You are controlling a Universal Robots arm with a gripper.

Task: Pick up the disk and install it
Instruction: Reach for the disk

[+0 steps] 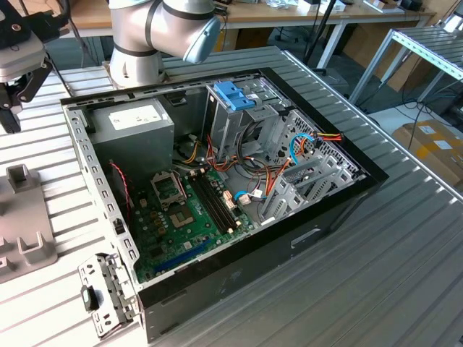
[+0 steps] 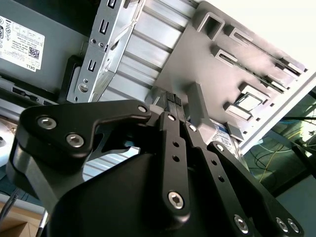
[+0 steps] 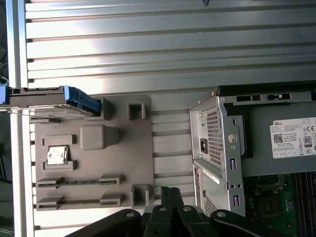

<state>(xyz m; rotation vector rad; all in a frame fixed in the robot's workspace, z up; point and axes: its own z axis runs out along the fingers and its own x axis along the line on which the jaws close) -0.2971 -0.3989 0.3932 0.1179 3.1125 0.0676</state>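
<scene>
In the first wrist view the disk [image 3: 47, 98], a dark flat drive in a light blue carrier, stands on edge at one corner of the grey fixture plate [image 3: 91, 170]. My gripper [image 3: 170, 193] hangs above the opposite side of that plate, well apart from the disk. In the second wrist view the gripper [image 2: 173, 101] is shut, its fingertips [image 2: 169, 98] pressed together with nothing between them. The exterior view has the gripper [image 1: 11, 108] at its far left, above the fixture plate [image 1: 25, 238].
An open computer case [image 1: 217, 282] lies right of the fixture, with the power supply [image 1: 134, 126], motherboard [image 1: 184, 217], cables and a drive cage topped by a blue latch [image 1: 235, 94]. The fixture also carries a processor chip [image 3: 57, 155] and memory slots. The ribbed metal table [image 1: 362, 275] stretches around.
</scene>
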